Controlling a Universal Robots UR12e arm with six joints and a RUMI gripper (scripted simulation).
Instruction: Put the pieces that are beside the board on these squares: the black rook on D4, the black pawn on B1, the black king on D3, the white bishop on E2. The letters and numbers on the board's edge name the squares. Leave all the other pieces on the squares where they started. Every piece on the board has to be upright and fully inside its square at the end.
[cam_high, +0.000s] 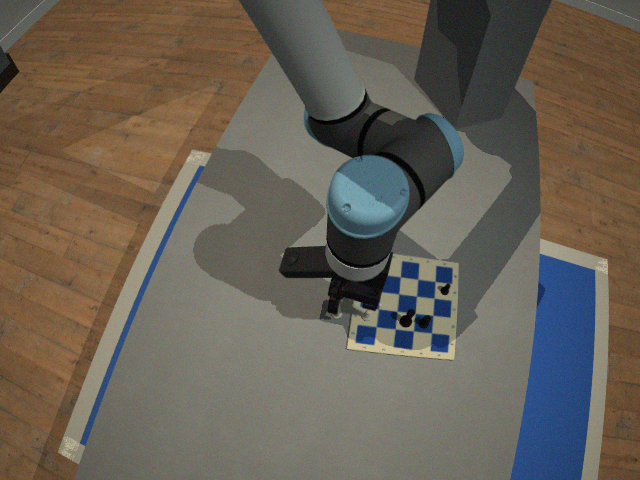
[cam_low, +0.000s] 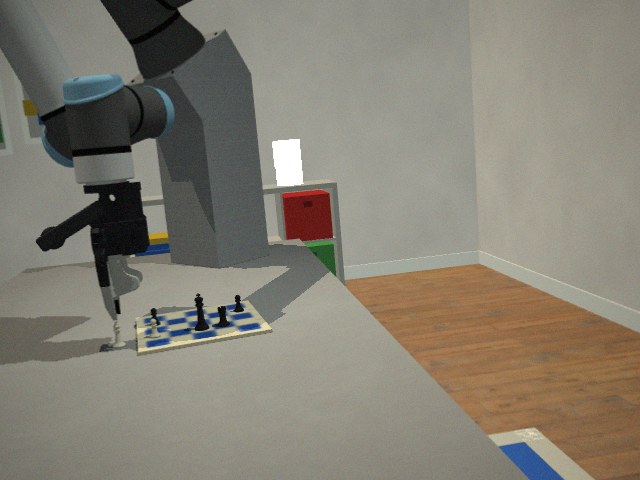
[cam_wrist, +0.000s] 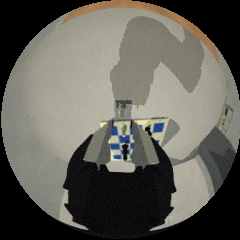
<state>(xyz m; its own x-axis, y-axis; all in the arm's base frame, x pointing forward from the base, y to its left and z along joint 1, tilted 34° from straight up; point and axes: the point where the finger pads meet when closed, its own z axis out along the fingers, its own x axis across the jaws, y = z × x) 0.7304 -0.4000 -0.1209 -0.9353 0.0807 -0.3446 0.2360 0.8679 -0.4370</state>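
Pointing down at the slim, round-footed white bishop (cam_high: 337, 314) (cam_low: 117, 336) (cam_wrist: 122, 112), the tapered claw (cam_high: 333, 308) (cam_low: 116, 311) (cam_wrist: 122, 120) stands partly open.

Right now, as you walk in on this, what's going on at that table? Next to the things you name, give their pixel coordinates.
A robot arm (cam_high: 368, 196) (cam_low: 103, 124) has its pincer (cam_high: 334, 311) (cam_low: 116, 312) (cam_wrist: 122, 120) low over the white bishop (cam_low: 117, 336) (cam_wrist: 122, 111), which stands upright beside the chessboard (cam_high: 401, 354) (cam_low: 206, 341) (cam_wrist: 158, 127). The pincer is partly open and holds nothing; it seems about to grip the bishop. Other pieces (cam_high: 406, 320) (cam_low: 201, 315) (cam_wrist: 125, 146) stand on the board. The bishop is meant for E2 but is not there yet.
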